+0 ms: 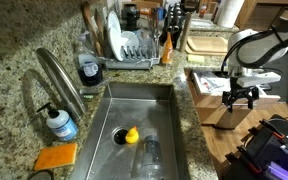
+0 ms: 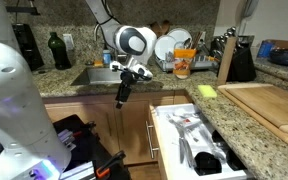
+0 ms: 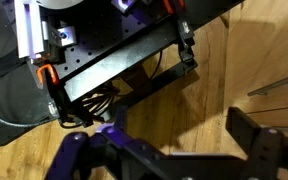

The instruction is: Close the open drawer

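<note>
The drawer (image 2: 164, 138) is pulled out from under the granite counter at the lower right, with light wooden sides and a whitish inside holding dark and pale utensils. It also shows as a tan box in an exterior view (image 1: 206, 108). My gripper (image 2: 123, 93) hangs in front of the sink cabinet, left of the drawer and apart from it, and it also shows in an exterior view (image 1: 240, 97). In the wrist view the gripper (image 3: 169, 135) is open and empty over the wooden floor.
A steel sink (image 1: 144, 100) holds a yellow toy (image 1: 131, 135) and a glass. A dish rack (image 1: 134, 50), soap bottle (image 1: 60, 124) and orange sponge (image 1: 55, 157) stand around it. A cutting board (image 2: 269, 105) lies on the counter. A metal cabinet handle (image 3: 274, 85) is near.
</note>
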`<state>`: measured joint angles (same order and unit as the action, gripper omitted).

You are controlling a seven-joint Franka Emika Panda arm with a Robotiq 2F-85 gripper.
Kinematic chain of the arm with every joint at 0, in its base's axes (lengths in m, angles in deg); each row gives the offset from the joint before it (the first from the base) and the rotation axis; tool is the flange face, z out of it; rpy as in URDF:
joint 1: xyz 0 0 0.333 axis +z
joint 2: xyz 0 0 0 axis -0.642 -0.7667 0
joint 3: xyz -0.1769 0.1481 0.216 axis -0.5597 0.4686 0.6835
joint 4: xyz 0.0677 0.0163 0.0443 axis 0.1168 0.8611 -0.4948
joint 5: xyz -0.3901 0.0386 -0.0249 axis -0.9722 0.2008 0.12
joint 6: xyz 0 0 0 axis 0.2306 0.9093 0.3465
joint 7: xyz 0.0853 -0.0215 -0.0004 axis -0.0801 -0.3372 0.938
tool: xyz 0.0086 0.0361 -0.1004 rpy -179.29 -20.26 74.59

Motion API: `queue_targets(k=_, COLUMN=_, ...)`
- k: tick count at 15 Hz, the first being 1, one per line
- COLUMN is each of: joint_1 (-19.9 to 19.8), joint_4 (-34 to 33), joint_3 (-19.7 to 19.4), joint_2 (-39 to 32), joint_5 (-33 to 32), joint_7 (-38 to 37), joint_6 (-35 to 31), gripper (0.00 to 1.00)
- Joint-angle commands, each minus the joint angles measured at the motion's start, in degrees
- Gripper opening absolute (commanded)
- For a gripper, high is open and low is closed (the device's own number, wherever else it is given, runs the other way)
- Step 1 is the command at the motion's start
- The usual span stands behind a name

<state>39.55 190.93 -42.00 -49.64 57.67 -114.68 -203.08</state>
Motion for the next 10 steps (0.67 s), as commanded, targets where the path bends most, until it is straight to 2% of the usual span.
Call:
queue_targets(k=1, joint_1=-0.62, joint_4=-2.29, joint_3=-1.66, joint_2=-3.42, joint_5=0.35, joint_7=-1.15, joint_6=-0.4, gripper=1.0)
queue_targets(k=3, joint_1=-1.05, joint_4=-2.76, joint_3=-2.98, joint_2=-4.47, joint_5=0.48, joint_7=-2.94, joint_6=-0.75, gripper=1.0)
queue_targets(k=7, joint_1=-0.86, joint_4=-0.94, joint_3=-6.31, joint_2=-4.36, joint_5=-5.87, joint_7=-15.35, joint_6=-9.97, gripper=1.0)
queue_targets(k=10, joint_1=-1.03, joint_4=-0.01, joint_3=-7.69, joint_2=-4.19, joint_5=-9.41, joint_7=-20.14, joint_6=-14.28, gripper=1.0)
